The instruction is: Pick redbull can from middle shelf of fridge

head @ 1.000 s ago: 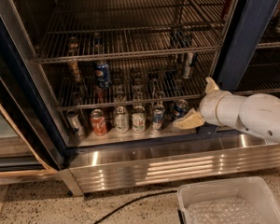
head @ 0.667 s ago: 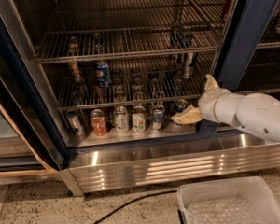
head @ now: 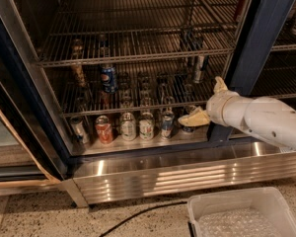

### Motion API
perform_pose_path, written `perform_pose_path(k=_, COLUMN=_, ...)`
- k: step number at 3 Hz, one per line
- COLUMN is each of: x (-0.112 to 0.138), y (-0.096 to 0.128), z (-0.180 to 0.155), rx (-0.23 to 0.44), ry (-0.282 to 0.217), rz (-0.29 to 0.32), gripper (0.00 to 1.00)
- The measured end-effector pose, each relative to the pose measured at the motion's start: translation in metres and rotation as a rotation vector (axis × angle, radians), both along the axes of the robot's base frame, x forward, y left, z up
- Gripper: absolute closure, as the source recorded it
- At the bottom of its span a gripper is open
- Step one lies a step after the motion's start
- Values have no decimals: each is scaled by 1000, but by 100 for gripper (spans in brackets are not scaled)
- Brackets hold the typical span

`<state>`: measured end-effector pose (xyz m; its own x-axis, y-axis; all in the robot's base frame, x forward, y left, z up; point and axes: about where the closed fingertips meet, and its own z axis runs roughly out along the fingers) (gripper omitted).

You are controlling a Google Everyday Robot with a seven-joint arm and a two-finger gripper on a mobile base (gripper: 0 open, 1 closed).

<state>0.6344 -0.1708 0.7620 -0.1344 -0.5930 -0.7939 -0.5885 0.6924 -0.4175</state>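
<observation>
The fridge [head: 259, 38] stands open, with wire racks across its width. The redbull can [head: 201, 68], slim and silver-blue, stands at the right end of the middle shelf [head: 138, 105], near the dark blue post. A stouter blue Pepsi can [head: 108, 78] stands on the same rack further left. My gripper [head: 193, 118], cream-coloured on a white arm, reaches in from the right. It sits at the middle shelf's front edge, one finger above it and one below, lower than the redbull can and slightly left of it. It holds nothing that I can see.
A row of cans stands on the fridge floor, with a red soda can [head: 104, 130] at the left. Below is a ribbed steel sill [head: 187, 169]. A white bin [head: 237, 216] and a black cable [head: 138, 215] lie on the floor. The glass door [head: 10, 132] hangs open at left.
The arm has shifted slightly left and the gripper has moved a little toward the middle shelf. The cans have not moved.
</observation>
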Motion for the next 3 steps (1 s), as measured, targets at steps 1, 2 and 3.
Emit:
perform_pose_path(k=1, x=8, y=6, z=-8, rx=66, ry=12, rz=-54, gripper=0)
perform_pose_path(k=2, x=25, y=15, z=-14, rx=119, ry=-4, rz=-91, gripper=0)
perform_pose_path(k=3, x=41, y=19, z=-18, rx=153, ry=-25, rz=-132, gripper=4)
